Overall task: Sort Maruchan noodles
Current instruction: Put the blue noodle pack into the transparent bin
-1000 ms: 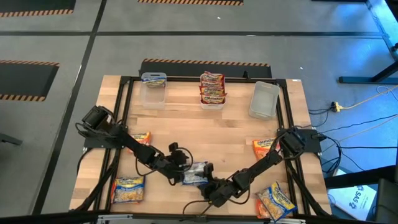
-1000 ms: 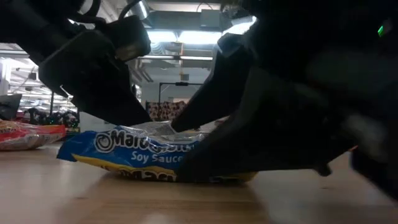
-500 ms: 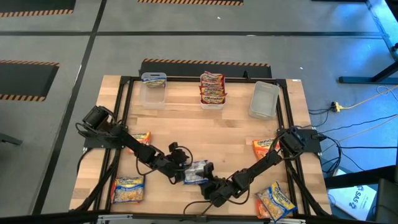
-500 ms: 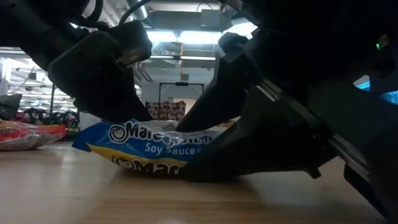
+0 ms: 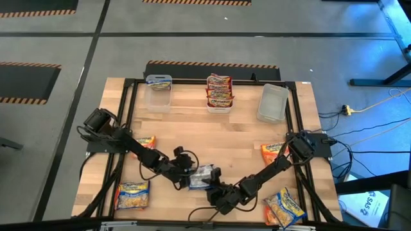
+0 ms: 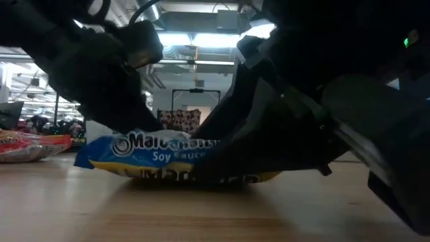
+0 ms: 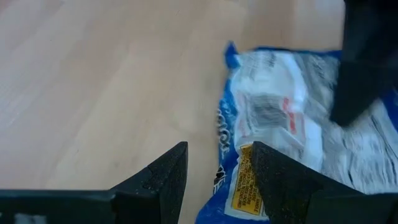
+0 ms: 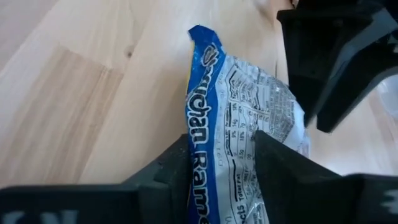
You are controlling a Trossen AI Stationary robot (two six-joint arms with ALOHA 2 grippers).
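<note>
Wooden table (image 5: 237, 131), near edge: I see the left gripper (image 5: 190, 178) and right gripper (image 5: 215, 190) meeting over one blue-white noodle packet (image 5: 204, 176). The right fingers (image 8: 168, 168) stand part open around its crinkled edge, and it lies on the table, label and nutrition print showing. The left fingers (image 7: 155, 180) stand spread, one over the packet's edge.

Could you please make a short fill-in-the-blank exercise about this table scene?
1. Both hands meet at a packet whose main colour is ____.
2. In the right wrist view, the packet's edge lies ____ the right hand's two fingers.
3. The red packets lie in the ____ of the three bins at the table's far edge.

Missing words: blue; between; middle
</note>
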